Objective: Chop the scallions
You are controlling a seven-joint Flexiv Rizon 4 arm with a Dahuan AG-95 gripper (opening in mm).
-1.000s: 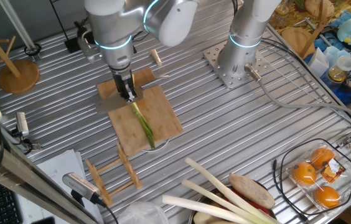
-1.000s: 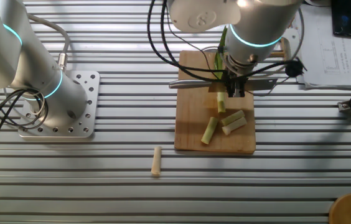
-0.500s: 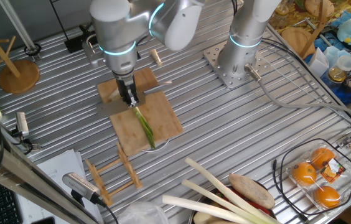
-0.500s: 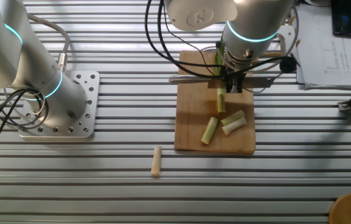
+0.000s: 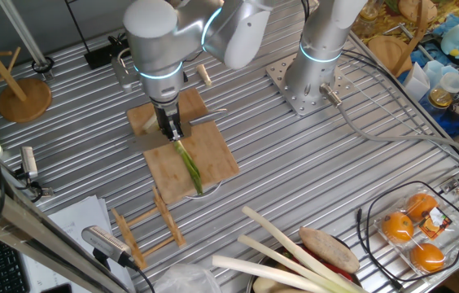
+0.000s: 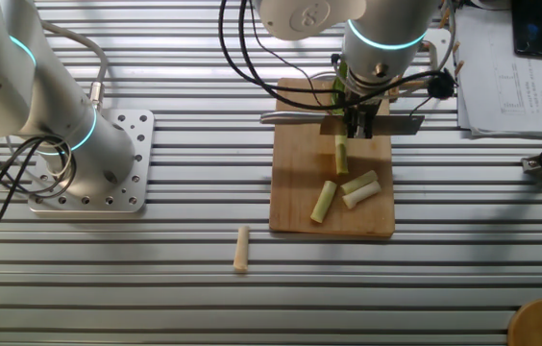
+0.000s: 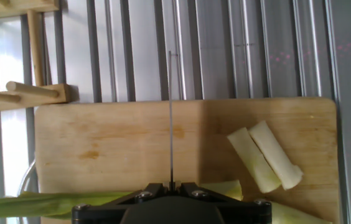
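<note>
Fingers [image 6: 360,124]: clenched on the knife [image 6: 295,119], pointing straight down over the far half of the cutting board [image 6: 295,192]; in the hand view only the dark base of the fingers showed at the bottom edge.
Knife: held level across the board, blade crosswise to the scallion stalk [image 5: 187,164]; in the hand view it appeared edge-on as a thin line [image 7: 170,118] running up the middle of the board [image 7: 113,137].
Scallions, uncut part: one long stalk lying lengthwise on the board [image 5: 213,155], its dark green tip toward the near board edge in one fixed view, its pale end under the fingers [image 5: 170,128].
Scallions, cut part: short pale pieces [image 6: 359,188] on the board's other half, two lying side by side and touching [image 7: 264,155], one more [image 6: 323,201] just beside them, a short stub [image 6: 341,154] right below the blade.
Board: flat on the ribbed metal surface [image 6: 156,279].
Stray piece: a small pale cylinder [image 6: 242,249] on the surface, off the board, well apart from the cut pieces.
</note>
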